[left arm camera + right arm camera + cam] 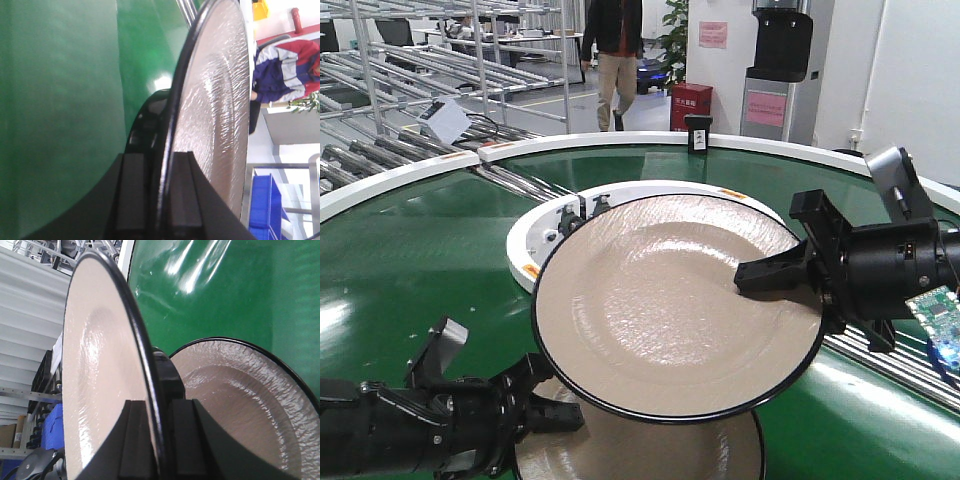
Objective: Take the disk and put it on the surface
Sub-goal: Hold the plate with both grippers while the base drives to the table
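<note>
The disk (660, 310) is a large beige plate with a black rim, held tilted above the green conveyor belt (410, 250). My right gripper (760, 275) is shut on its right edge. My left gripper (548, 395) is shut on the left edge of a second beige disk below it. Each wrist view shows a rim edge-on between the pads: the second disk (215, 100) in the left gripper (157, 200), and the disk (100, 380) in the right gripper (159, 440). No taped dark surface shows.
A white round hub (535, 240) sits behind the disk inside the belt ring. Metal rails (890, 360) run at the right and metal racks (420, 60) stand at the back left. A person (615, 50) walks in the background. A small black device (698, 132) stands on the belt's far rim.
</note>
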Controlling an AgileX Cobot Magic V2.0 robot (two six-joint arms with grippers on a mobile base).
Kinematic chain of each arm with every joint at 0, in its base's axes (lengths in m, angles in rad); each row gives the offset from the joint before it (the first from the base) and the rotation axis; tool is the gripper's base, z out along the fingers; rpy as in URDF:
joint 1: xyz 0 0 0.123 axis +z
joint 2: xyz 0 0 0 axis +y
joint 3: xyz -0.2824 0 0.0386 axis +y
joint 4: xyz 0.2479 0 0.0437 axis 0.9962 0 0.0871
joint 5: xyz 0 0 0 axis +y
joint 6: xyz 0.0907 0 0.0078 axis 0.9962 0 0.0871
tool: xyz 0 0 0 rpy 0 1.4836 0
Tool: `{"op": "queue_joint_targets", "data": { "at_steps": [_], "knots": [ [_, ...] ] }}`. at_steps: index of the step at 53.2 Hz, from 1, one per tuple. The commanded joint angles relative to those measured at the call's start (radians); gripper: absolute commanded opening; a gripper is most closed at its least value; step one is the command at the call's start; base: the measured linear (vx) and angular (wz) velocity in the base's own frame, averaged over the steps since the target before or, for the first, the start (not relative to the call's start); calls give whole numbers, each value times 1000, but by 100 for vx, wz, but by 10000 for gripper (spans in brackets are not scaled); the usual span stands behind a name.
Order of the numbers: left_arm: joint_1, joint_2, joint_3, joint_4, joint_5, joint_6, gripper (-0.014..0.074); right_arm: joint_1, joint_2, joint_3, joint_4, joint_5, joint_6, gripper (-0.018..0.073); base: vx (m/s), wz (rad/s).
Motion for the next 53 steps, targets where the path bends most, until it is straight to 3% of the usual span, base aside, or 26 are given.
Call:
{"op": "queue_joint_targets", "data": {
  "at_steps": [1, 53],
  "knots": [
    [-4, -48, -35, -90, 39, -14, -1, -3, -40, -42, 113, -34, 5, -8, -22, -4],
    [-4, -48, -35, -90, 40, -14, 0, -3, -39, -42, 112, -23, 5, -8, -24, -12]
  ]
}}
